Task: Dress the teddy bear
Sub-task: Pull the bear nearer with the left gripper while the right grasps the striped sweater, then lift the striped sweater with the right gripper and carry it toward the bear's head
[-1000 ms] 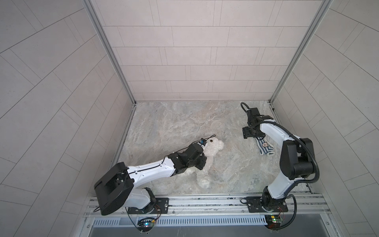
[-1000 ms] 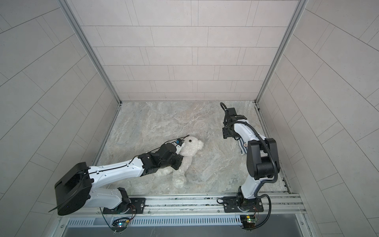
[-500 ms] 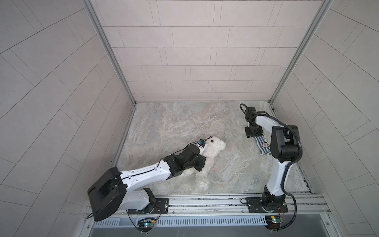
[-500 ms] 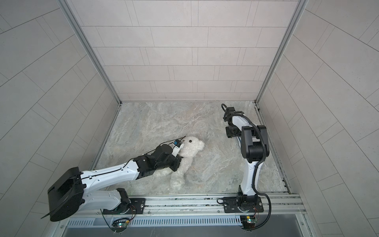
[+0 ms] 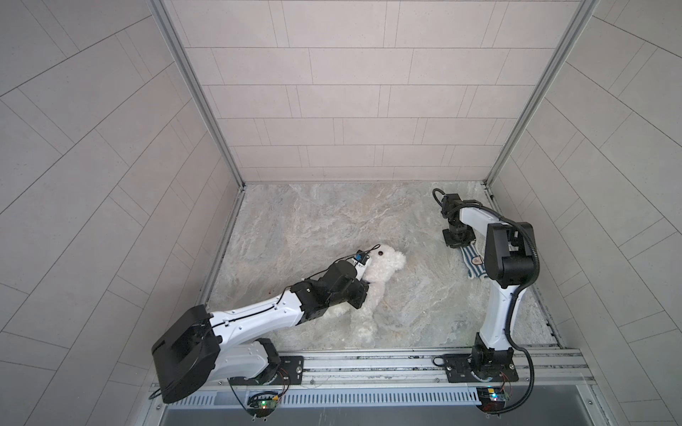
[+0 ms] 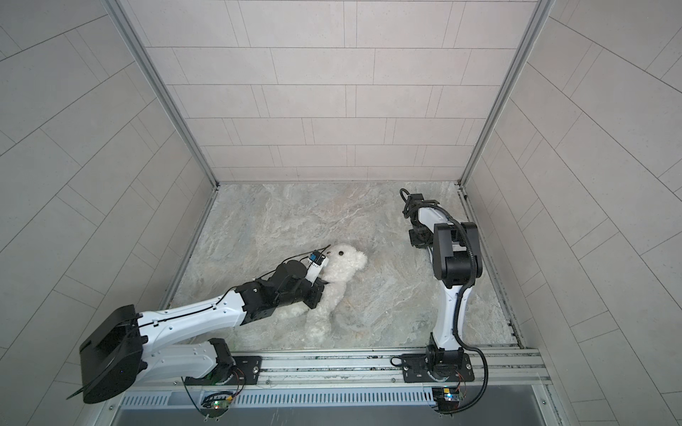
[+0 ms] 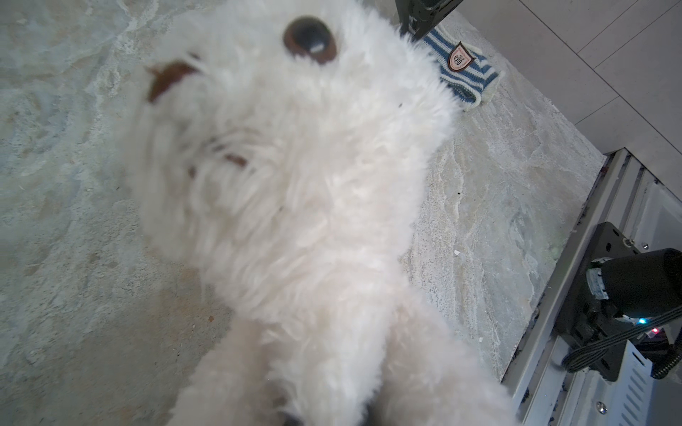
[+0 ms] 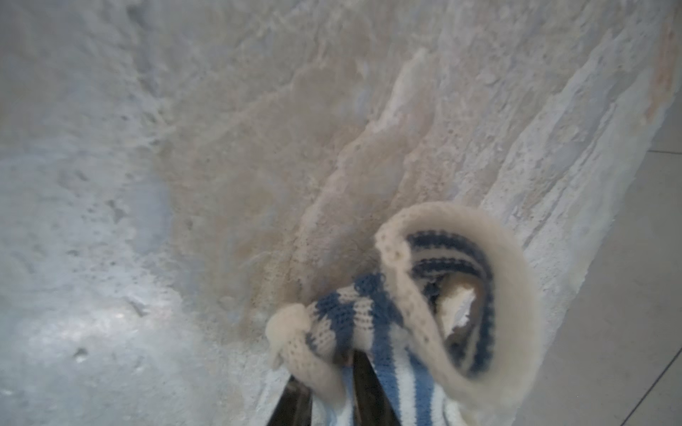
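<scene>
The left wrist view is filled by the teddy bear (image 7: pixel 295 191), bead eye and brown nose up close. Past its head the view catches the striped shirt (image 7: pixel 457 73) lying with its shield badge (image 7: pixel 458 61) facing up.

The right wrist view shows the grip on that shirt. The right gripper (image 8: pixel 326 365) has its two dark fingers (image 8: pixel 369 391) close together with the cream hem pinched between them. The hem curls up off the stone-patterned tabletop (image 8: pixel 184 166) in an open loop.

In a top view the rest of the shirt lies flat, running from the gripper toward the front rail (image 5: pixel 369 359) and partly under the right arm (image 5: pixel 505 254). In a top view the arm's elbow housing (image 6: pixel 455 254) covers nearly all of the shirt.

The left gripper (image 5: pixel 363 295) is sunk into the fur at the bear's torso. Its fingers are out of sight in every view, closed on the plush. In both top views the bear lies near the middle of the tabletop, face turned upward, head toward the back wall (image 5: pixel 332 110) and legs toward the rail. The left arm's wrist lies across the bear's side and hides part of its body.

Bear and shirt are well apart, with bare tabletop between them. More open surface stretches from the bear's head to the back wall. The shirt sits just beside the metal strip at the foot of the right-hand wall, so room is tight on that side. The right arm stands between the shirt and the rail.
</scene>
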Tool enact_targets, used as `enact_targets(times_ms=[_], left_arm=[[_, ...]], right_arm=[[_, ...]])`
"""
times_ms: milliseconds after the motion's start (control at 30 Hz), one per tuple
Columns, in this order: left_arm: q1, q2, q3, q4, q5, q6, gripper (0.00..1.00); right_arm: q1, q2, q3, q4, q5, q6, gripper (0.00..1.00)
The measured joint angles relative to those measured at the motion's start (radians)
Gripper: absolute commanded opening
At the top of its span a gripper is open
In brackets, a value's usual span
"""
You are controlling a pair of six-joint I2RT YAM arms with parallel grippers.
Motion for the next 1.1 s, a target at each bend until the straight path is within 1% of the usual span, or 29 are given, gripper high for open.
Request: enact_targets(times_ms=[100,167,300,433,500,567,667,800,900,933,1000,1100], left_arm=[[0.0,-0.015,-0.001,-0.001,0.004,0.0,0.0],[0.0,-0.028,-0.002,-0.001,0.003,0.0,0.0],[0.0,-0.045,-0.002,-0.018,-0.01,-0.001,0.0],[0.0,-0.067,-0.025,-0.024,-0.031,-0.004,0.0],[0.0,-0.097,-0.053,-0.028,-0.042,-0.008,0.0],[0.0,-0.129,-0.081,-0.033,-0.051,-0.016,0.0],[-0.002,-0.174,-0.125,-0.031,-0.059,-0.026,0.0],[-0.013,-0.226,-0.177,-0.031,-0.077,-0.041,0.0],[-0.021,-0.254,-0.208,-0.031,-0.093,-0.05,0.0],[-0.025,-0.263,-0.217,-0.028,-0.1,-0.053,0.0],[-0.039,-0.282,-0.238,-0.018,-0.119,-0.055,0.0],[-0.067,-0.296,-0.254,-0.013,-0.154,-0.056,0.0]], right_arm=[[0.0,0.0,0.0,0.0,0.011,-0.007,0.04],[0.0,0.0,0.0,-0.001,0.015,-0.006,0.0],[0.005,-0.013,-0.016,0.01,0.016,-0.01,0.0],[0.034,-0.088,-0.085,0.02,0.002,0.0,0.0],[0.083,-0.146,-0.114,0.018,-0.004,0.015,0.0],[0.155,-0.19,-0.125,0.019,-0.012,0.032,0.0],[0.3,-0.232,-0.131,0.038,-0.035,0.075,0.0],[0.483,-0.227,-0.129,0.062,-0.084,0.142,0.0],[0.583,-0.195,-0.097,0.066,-0.113,0.184,0.0],[0.604,-0.185,-0.084,0.069,-0.121,0.195,0.01],[0.642,-0.166,-0.061,0.084,-0.144,0.215,0.08],[0.656,-0.156,-0.052,0.1,-0.17,0.234,0.19]])
